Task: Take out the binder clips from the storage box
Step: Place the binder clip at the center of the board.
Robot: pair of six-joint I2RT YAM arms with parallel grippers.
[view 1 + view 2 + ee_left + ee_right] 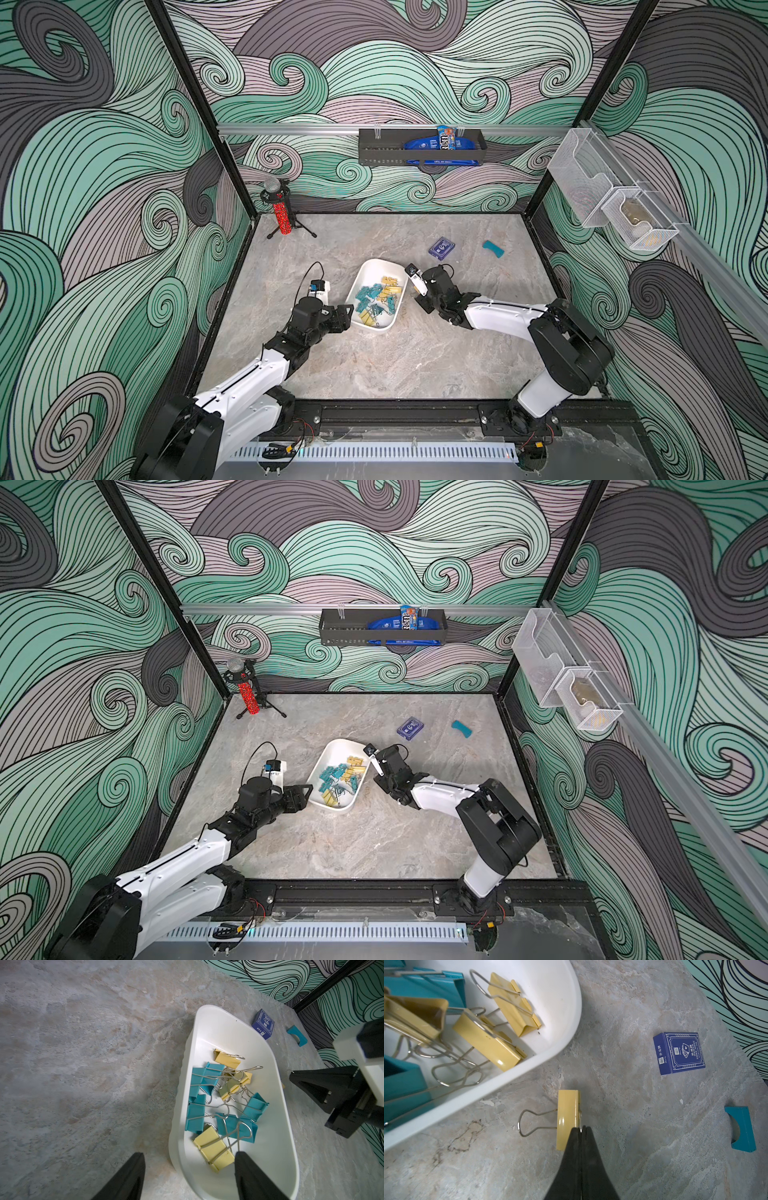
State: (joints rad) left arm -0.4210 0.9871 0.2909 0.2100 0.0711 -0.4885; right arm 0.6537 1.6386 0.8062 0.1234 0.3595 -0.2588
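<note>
Top views, box: the storage box (373, 272) sits mid-table between the two arms, with the binder clips (377, 300), teal and yellow, heaped inside.
Top views, table: no loose clip shows on the table (374, 365); a dark-blue card box (441, 247) and a teal curved piece (493, 248) lie far right of the box.
Left wrist, left gripper (188, 1154): jaws apart, straddling the box's near-left wall, one finger outside and one inside above the near yellow clip (214, 1152); it holds nothing.
Right wrist, right gripper (581, 1128): jaws together, pinching the held yellow clip (568, 1118) at its edge, just outside the box's right rim.
Progress: early by my reading, with one clip out but unreleased and roughly ten left inside.
</note>
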